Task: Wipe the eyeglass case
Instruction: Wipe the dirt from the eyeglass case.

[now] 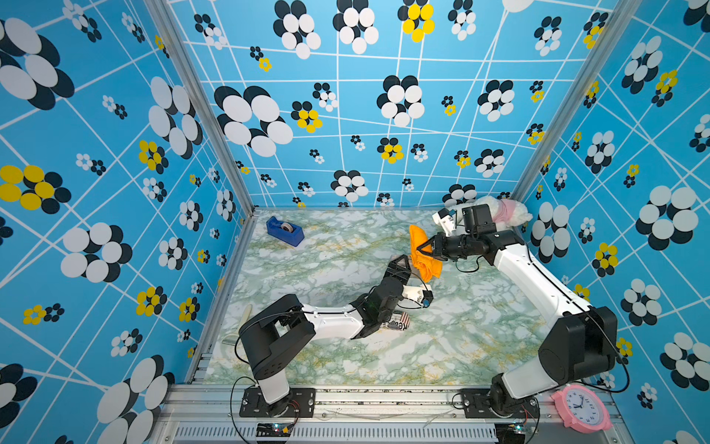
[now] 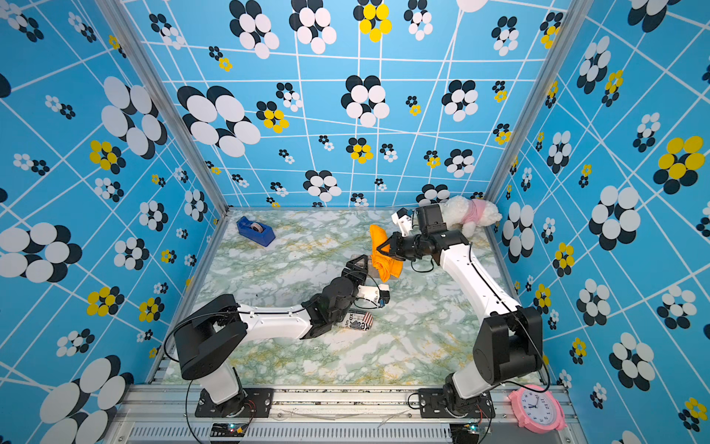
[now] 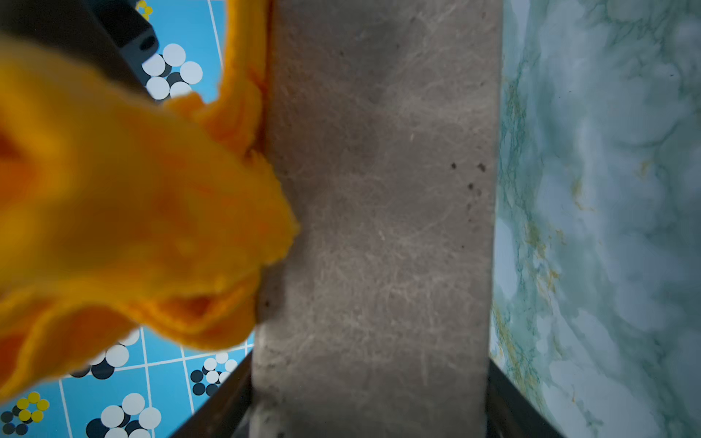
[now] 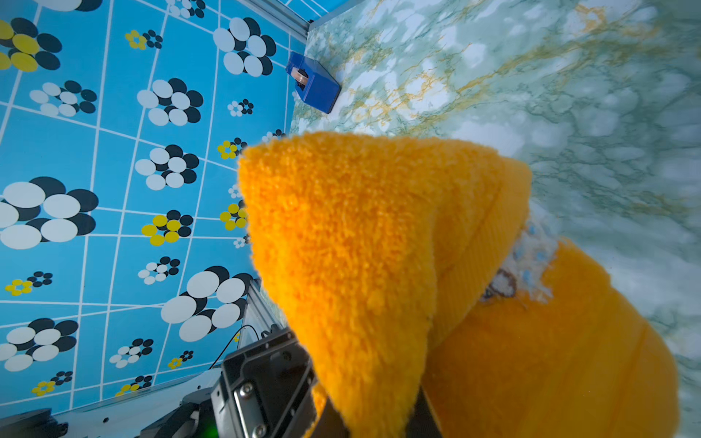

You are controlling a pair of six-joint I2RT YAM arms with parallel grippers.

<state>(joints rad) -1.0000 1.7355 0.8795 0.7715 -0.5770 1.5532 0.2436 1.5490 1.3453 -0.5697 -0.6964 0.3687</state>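
The eyeglass case, grey and scuffed, fills the left wrist view and sits clamped between the jaws of my left gripper. In both top views the left gripper holds it above the middle of the table, and the orange cloth hides most of the case. My right gripper is shut on that cloth. The cloth hangs in folds and presses against one long side of the case.
A blue tape dispenser stands at the back left of the marble table. A white plush toy lies in the back right corner. A printed can lies under the left forearm. A pink clock rests off the front right edge.
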